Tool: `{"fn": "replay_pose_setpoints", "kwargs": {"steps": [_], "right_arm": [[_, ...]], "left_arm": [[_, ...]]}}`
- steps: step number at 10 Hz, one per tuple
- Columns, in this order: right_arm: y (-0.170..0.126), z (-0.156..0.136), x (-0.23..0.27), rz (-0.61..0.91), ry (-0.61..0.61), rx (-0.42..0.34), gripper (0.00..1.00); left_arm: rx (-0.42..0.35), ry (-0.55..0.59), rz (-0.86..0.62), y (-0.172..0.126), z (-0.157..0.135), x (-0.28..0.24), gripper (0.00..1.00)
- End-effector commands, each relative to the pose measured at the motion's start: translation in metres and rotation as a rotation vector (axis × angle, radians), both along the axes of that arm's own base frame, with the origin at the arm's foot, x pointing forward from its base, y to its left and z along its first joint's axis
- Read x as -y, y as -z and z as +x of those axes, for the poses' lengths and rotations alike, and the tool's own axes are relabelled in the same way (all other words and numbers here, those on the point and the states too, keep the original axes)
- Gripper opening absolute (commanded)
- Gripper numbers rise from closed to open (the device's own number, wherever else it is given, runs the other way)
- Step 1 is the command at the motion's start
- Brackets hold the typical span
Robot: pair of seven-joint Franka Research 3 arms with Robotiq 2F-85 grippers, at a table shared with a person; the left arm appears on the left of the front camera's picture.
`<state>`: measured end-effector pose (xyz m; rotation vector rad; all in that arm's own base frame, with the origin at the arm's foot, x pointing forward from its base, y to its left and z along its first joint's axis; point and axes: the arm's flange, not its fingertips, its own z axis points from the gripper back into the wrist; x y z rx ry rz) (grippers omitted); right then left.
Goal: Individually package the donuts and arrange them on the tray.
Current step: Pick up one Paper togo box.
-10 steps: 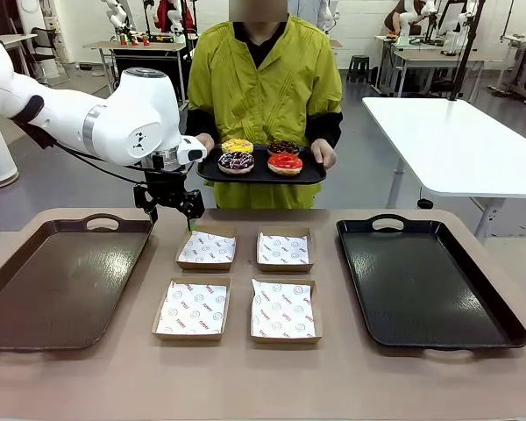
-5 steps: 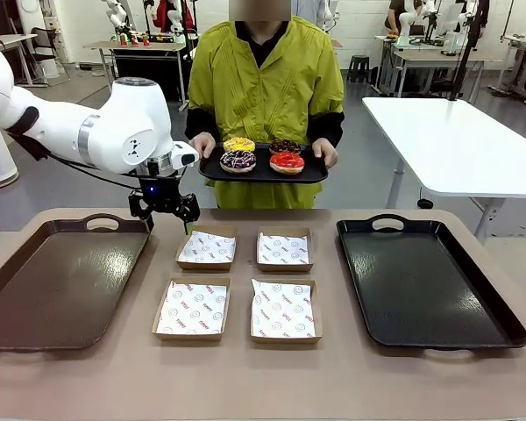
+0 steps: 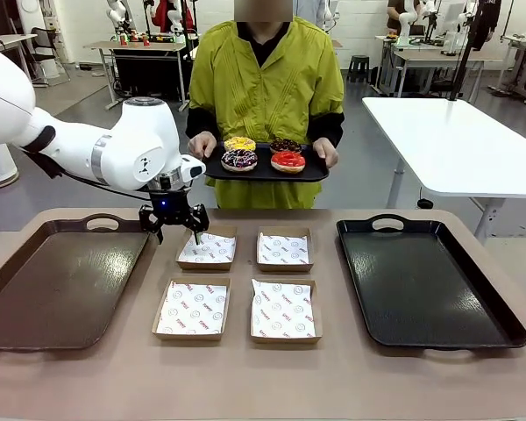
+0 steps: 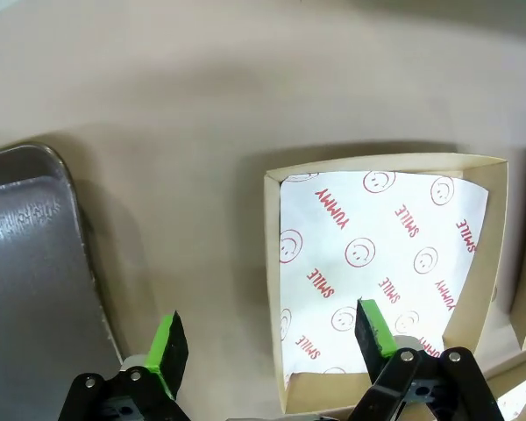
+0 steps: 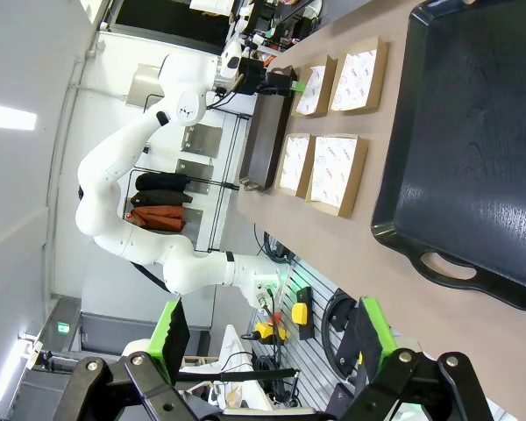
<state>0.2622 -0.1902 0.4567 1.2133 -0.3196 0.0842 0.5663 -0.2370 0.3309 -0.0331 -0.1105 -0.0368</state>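
The donuts lie on a small black serving tray [image 3: 311, 174] that the person holds at the table's far side: yellow [image 3: 239, 143], chocolate [image 3: 285, 146], purple with sprinkles [image 3: 238, 160] and red [image 3: 287, 161]. My left gripper [image 3: 176, 231] hangs open just above the left edge of the far-left cardboard box [image 3: 207, 248]. In the left wrist view the left gripper [image 4: 272, 342] straddles that wall of the box [image 4: 381, 263], with nothing between the green pads [image 4: 168, 349]. My right gripper [image 5: 272, 331] is open and empty, raised well off the table.
Three more paper-lined boxes [image 3: 283, 249] [image 3: 191, 309] [image 3: 283, 310] sit mid-table. A large brown tray [image 3: 61, 281] lies left, its corner [image 4: 26, 263] beside my left gripper. A large black tray [image 3: 430, 281] [image 5: 473, 132] lies right.
My left arm has come down and to the right, from above the brown tray's far corner to the far-left box. The person's serving tray drifted slightly right.
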Motion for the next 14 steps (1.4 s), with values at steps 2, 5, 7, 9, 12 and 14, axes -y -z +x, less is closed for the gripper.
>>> {"fn": "replay_pose_setpoints", "kwargs": {"steps": [2, 5, 7, 9, 12, 14], "right_arm": [[0.001, 0.0, 0.001, 0.01, -0.007, 0.014, 1.0], [0.001, 0.0, 0.001, 0.01, -0.007, 0.014, 1.0], [0.001, 0.0, 0.001, 0.01, -0.007, 0.014, 1.0], [0.001, 0.0, 0.001, 0.01, -0.007, 0.014, 1.0], [0.001, 0.0, 0.001, 0.01, -0.007, 0.014, 1.0], [0.001, 0.0, 0.001, 0.01, -0.007, 0.014, 1.0]], "left_arm": [[0.039, -0.045, -0.004, 0.002, 0.015, 0.007, 0.45], [0.044, -0.055, 0.009, 0.001, 0.016, 0.008, 0.0], [0.023, -0.061, 0.011, 0.003, 0.021, 0.009, 0.19], [0.006, -0.067, 0.005, 0.007, 0.024, 0.008, 0.0], [0.01, -0.071, 0.004, 0.005, 0.024, 0.008, 0.0], [0.003, -0.072, 0.015, 0.003, 0.024, 0.007, 0.0]]}}
